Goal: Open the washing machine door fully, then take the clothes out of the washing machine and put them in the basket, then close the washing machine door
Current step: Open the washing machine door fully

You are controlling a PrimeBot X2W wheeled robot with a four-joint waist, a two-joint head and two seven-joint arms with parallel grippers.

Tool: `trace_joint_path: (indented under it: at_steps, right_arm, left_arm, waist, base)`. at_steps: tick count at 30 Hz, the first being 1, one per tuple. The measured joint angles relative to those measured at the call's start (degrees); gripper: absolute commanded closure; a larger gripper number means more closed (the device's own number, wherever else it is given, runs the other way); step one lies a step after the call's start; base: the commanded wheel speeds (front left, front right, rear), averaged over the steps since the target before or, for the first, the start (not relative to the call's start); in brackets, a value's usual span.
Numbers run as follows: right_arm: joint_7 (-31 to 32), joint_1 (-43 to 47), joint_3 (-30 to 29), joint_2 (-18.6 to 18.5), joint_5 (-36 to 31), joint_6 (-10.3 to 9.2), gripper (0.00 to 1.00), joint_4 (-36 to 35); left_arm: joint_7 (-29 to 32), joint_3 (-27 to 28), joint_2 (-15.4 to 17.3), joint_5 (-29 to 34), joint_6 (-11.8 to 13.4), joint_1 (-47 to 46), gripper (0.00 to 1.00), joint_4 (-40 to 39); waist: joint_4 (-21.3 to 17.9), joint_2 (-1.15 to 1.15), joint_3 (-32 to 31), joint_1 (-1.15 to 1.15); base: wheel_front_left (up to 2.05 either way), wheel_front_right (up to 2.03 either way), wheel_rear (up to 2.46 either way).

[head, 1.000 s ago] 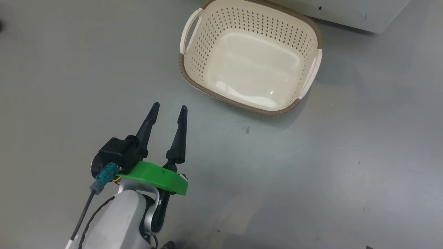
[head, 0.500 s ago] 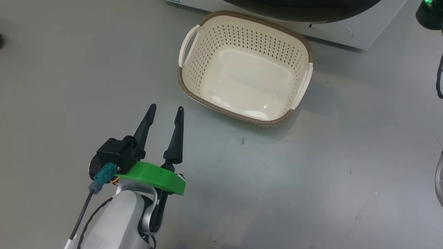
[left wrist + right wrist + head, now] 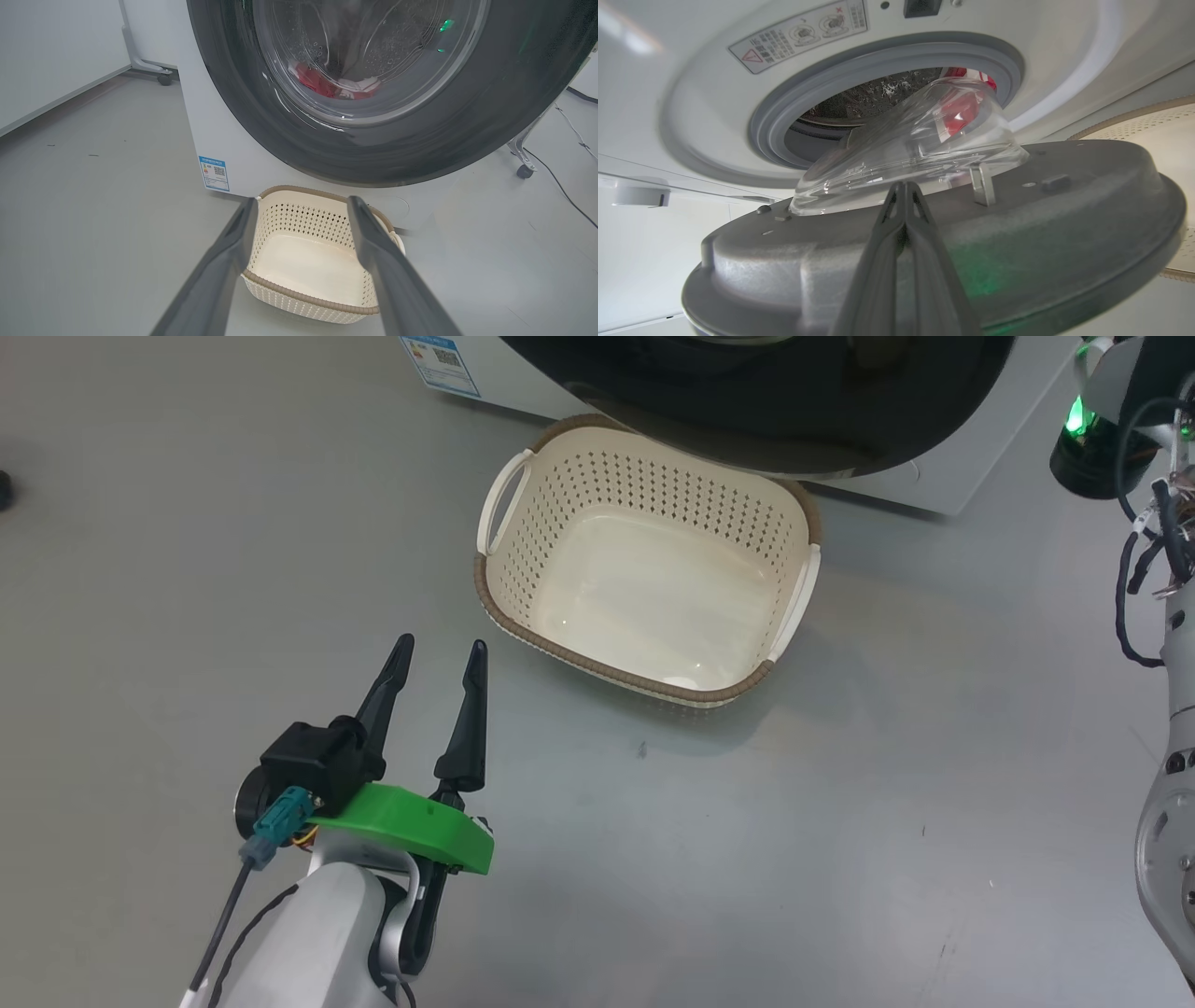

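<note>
Here's the washing machine door (image 3: 420,135), a wide glossy black rim around a bulging clear window, swung partway off the washing machine (image 3: 224,126) and hanging over the far end of the basket (image 3: 308,219). Through the glass, at 12 o'clock in the left wrist view, the clothes (image 3: 322,84) show bright red with a patch of white, lying low in the drum. A small blue sticker (image 3: 214,173) sits low on the white front at 10 o'clock from the basket. Over to the right wrist view: the door's inner side is matte grey, its clear glass bowl (image 3: 915,154) pointing at the grey rubber ring (image 3: 822,88), and behind that the dimpled steel drum (image 3: 873,93), with red cloth glowing through the bowl at 1 o'clock. The right jaws are clenched, fingers (image 3: 882,261) pressed flat together with nothing between them, tips right at the foot of the bowl; actual contact with the door, I cannot tell. In the head view the cream basket, perforated walls and brown woven-look rim, sits on the grey floor (image 3: 840,803) just 12 o'clock of centre, and it holds nothing, bare glossy bottom. The left jaws are released, fingers (image 3: 387,686) spread wide, hovering at 7 o'clock, near the basket but apart from it.
</note>
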Motion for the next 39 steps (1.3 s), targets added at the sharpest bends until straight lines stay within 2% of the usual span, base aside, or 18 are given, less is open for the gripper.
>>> trace_joint_path:
  at_steps: [21, 26, 34, 36, 39]
  right_arm:
    - [0.63, 2.30, 0.53, 1.66, 0.45, 0.12, 1.00, 0.63]
    - [-1.63, 2.75, 3.00, 0.40, -2.94, 4.49, 1.00, -1.02]
    - [-6.22, 6.45, 12.48, -3.87, -15.92, 13.90, 1.00, -4.36]
    - [-8.70, 8.37, 15.37, -5.46, -20.37, 14.68, 1.00, -5.65]
    - [-11.39, 10.86, 16.14, -5.58, -21.71, 14.67, 1.00, -6.58]
  left_arm:
    - [0.00, 1.25, 0.01, 1.29, -0.09, 1.62, 0.00, 0.40]
    - [0.00, 1.60, 0.02, 1.58, -0.49, 1.76, 0.00, 0.51]
    - [0.00, 2.83, 0.03, 2.37, -0.54, 2.40, 0.00, 1.20]
    - [0.00, 3.61, 0.04, 2.50, -0.54, 2.68, 0.00, 1.36]
    - [0.00, 4.46, 0.03, 2.55, -0.56, 3.15, 0.00, 1.47]
  waist:
    - [-1.41, 0.00, -2.91, 0.00]
    - [-1.66, 0.00, -3.43, 0.00]
    - [-2.48, 0.00, -5.32, 0.00]
    - [-2.89, 0.00, -6.32, 0.00]
    - [-3.38, 0.00, -7.46, 0.00]
  base:
    - [0.00, 0.00, 0.00]
    - [0.00, 0.00, 0.00]
    - [0.00, 0.00, 0.00]
    - [0.00, 0.00, 0.00]
    - [0.00, 0.00, 0.00]
